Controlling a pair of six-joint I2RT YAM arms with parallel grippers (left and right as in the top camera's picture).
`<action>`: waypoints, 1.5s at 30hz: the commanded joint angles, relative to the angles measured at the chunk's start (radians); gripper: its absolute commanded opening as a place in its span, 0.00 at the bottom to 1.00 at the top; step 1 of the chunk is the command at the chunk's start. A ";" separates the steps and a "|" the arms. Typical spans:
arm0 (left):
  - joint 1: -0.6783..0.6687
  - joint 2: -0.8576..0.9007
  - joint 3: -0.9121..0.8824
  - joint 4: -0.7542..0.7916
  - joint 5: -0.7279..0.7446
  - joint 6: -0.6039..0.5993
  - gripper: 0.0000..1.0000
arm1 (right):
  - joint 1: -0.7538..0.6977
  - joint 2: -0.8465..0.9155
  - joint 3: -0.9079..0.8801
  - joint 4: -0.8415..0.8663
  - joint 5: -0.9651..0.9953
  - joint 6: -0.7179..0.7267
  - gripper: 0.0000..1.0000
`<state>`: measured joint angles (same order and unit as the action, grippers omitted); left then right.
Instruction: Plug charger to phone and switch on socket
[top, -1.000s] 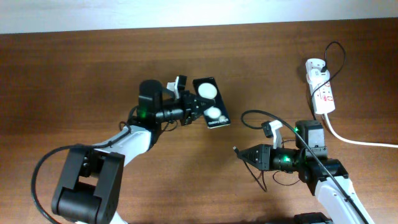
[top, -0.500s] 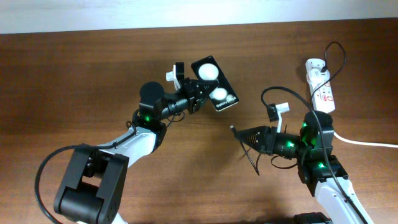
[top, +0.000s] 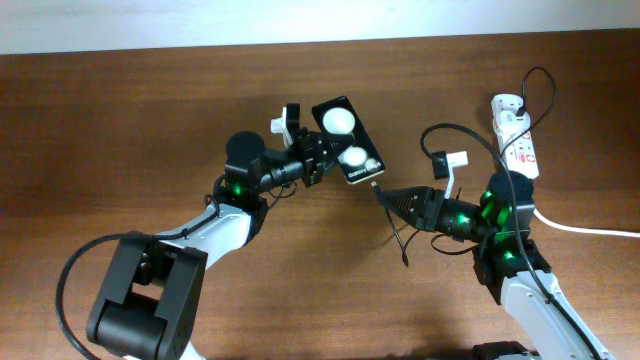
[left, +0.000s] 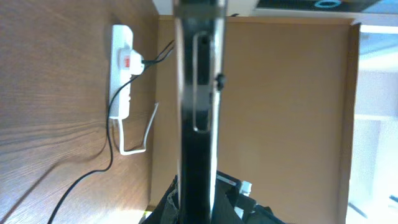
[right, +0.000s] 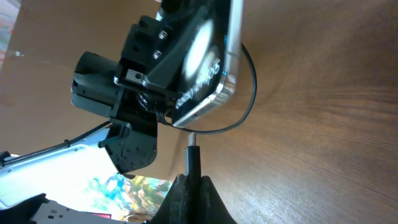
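My left gripper (top: 318, 163) is shut on the black phone (top: 347, 153) and holds it tilted above the table; the left wrist view shows the phone (left: 198, 93) edge-on between the fingers (left: 198, 202). My right gripper (top: 392, 197) is shut on the charger's black plug tip (right: 193, 155), whose metal end sits just below the phone's bottom edge (right: 205, 81). I cannot tell whether they touch. The thin black cable (top: 440, 135) loops back to the white power strip (top: 515, 138) at the far right.
The power strip's thick white cord (top: 580, 227) runs off the right edge. It also shows in the left wrist view (left: 121, 74) with a black cable (left: 93, 174) trailing over the wooden table (top: 150, 120). A white wall runs along the far edge.
My right gripper has carried the plug tip up toward the phone's lower end. My left gripper has lifted and turned the phone.
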<state>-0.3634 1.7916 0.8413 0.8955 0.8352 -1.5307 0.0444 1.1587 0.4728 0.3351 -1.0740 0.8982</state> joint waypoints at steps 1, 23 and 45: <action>0.006 -0.006 0.011 -0.017 0.019 0.013 0.00 | 0.034 0.005 0.008 0.041 0.017 -0.003 0.04; 0.006 -0.006 0.011 -0.017 0.041 0.014 0.00 | 0.072 0.026 0.008 0.040 0.118 0.002 0.04; 0.006 -0.006 0.011 -0.018 0.041 0.021 0.00 | 0.072 0.026 0.008 0.055 0.158 0.035 0.04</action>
<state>-0.3569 1.7916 0.8413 0.8703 0.8478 -1.5299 0.1123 1.1805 0.4728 0.3824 -0.9619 0.9222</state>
